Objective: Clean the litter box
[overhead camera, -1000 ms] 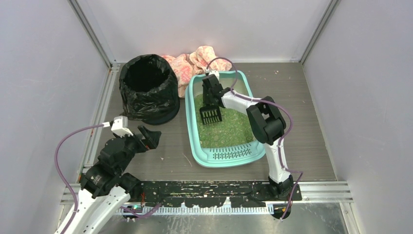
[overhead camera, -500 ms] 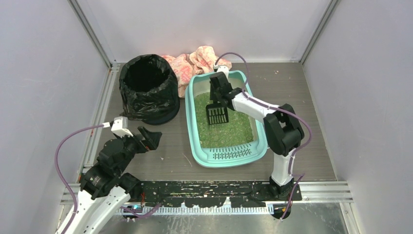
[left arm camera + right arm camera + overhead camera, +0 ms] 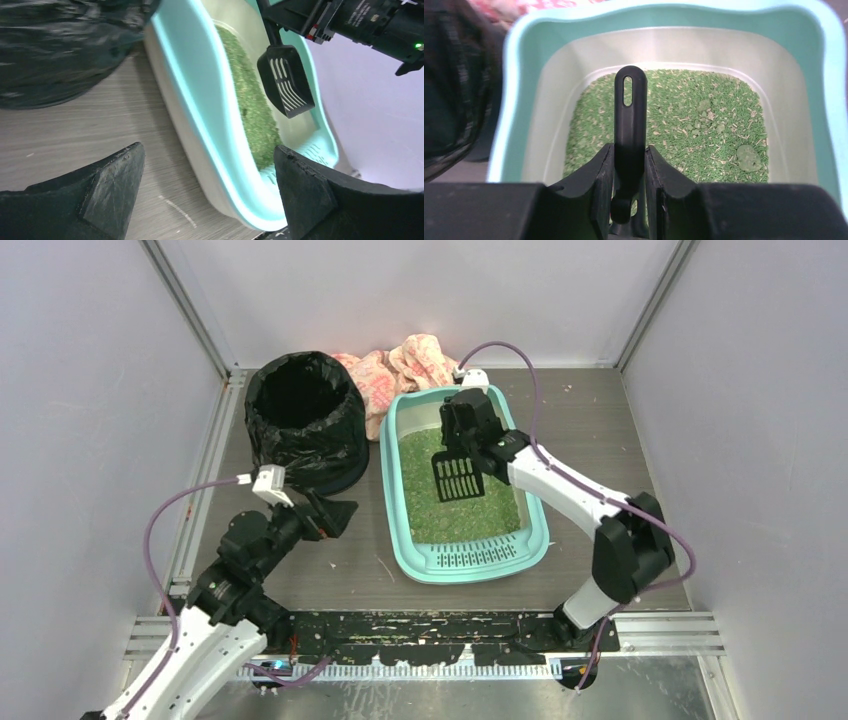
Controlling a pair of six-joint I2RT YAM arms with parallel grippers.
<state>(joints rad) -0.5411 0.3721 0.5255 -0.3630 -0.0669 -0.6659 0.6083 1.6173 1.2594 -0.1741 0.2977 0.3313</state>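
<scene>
left gripper: fingers spread wide, holding nothing; well above the table toward its near-left, between the bin and the litter box's left wall, touching neither
litter box: middle of the table, long axis running near to far, slotted lip at the near end, far end close to the table's far edge
litter: green granules covering the floor of the box; a couple of paler round clumps show in the right wrist view
litter scoop: black, slotted head over the litter in the far half of the box; left wrist view shows it tilted and looking clear of the granules
right gripper: fingers pressed onto the scoop's handle, over the far end of the box
bin: round, black bag liner, far-left corner of the table, just beside the box
cloth: pink patterned, bunched at the far edge between the bin and the box's far-left corner
</scene>
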